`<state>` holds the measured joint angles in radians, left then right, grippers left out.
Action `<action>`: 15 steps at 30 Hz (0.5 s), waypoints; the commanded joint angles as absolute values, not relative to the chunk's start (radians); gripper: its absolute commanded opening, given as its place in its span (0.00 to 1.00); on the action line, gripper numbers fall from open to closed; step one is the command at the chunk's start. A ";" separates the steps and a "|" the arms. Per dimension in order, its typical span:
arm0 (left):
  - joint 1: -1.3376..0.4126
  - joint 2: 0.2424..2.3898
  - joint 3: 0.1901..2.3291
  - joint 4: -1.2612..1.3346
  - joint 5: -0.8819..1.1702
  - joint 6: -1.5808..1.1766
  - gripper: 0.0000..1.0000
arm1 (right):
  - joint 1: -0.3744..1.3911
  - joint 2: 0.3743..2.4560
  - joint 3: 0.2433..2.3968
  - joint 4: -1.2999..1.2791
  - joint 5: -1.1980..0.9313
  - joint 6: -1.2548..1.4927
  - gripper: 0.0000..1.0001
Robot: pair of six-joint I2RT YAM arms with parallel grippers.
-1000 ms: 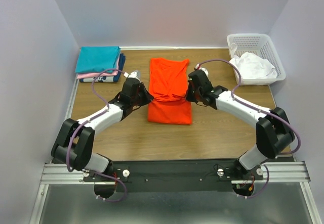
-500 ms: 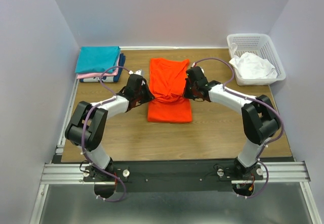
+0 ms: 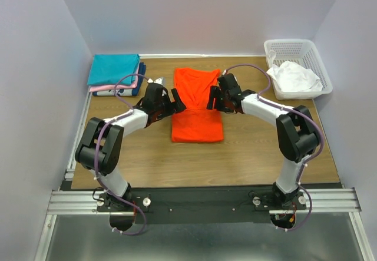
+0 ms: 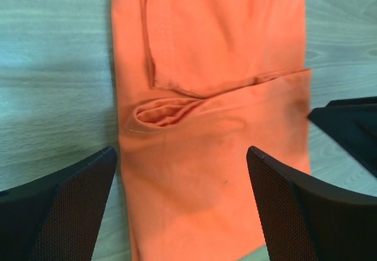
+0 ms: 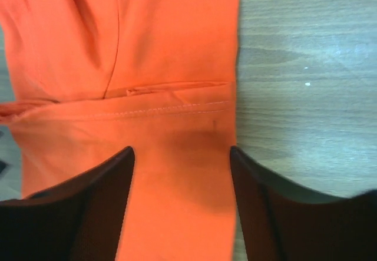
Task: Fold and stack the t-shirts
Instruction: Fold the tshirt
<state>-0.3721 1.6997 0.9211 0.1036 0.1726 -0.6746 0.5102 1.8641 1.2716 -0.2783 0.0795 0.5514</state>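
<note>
The bright orange-red t-shirt (image 3: 197, 111) lies folded into a narrow strip mid-table, its near part doubled over the far part. My left gripper (image 3: 176, 103) hovers at its left edge and my right gripper (image 3: 211, 99) at its right edge. Both are open and hold nothing. In the left wrist view the orange-red t-shirt (image 4: 218, 84) fills the span of the left gripper (image 4: 182, 184). In the right wrist view the right gripper (image 5: 181, 178) straddles the orange-red t-shirt's (image 5: 147, 55) right border. A stack of folded t-shirts (image 3: 113, 69), teal over pink and navy, sits at the back left.
A white lattice basket (image 3: 294, 48) stands at the back right with a crumpled white t-shirt (image 3: 293, 76) in it. Bare wooden tabletop (image 3: 259, 149) lies in front of the orange-red t-shirt. White walls close the table's sides and back.
Both grippers were shut on the orange-red t-shirt's fold, carried it toward the back, then opened and let it go. The cloth now lies flat.
</note>
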 commanded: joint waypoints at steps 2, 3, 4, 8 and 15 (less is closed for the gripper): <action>-0.365 1.565 0.911 0.107 0.146 -0.664 0.98 | 0.505 1.775 1.258 -0.273 0.034 0.485 0.86; -0.365 1.524 0.898 0.107 0.146 -0.667 0.98 | 0.505 1.732 1.244 -0.273 0.006 0.480 1.00; -0.365 1.500 0.884 0.107 0.143 -0.673 0.98 | 0.506 1.715 1.232 -0.273 -0.023 0.473 1.00; -0.370 1.379 0.755 0.115 0.140 -0.695 0.98 | 0.509 1.600 1.123 -0.258 -0.098 0.463 1.00; -0.396 1.138 0.505 0.149 0.094 -0.748 0.98 | 0.509 1.393 0.875 -0.239 -0.038 0.596 1.00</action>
<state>-0.3805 1.2003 0.5972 0.1383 0.1345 -0.7139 0.5106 1.4422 0.9634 -0.2417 -0.0399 0.5190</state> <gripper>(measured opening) 0.983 0.998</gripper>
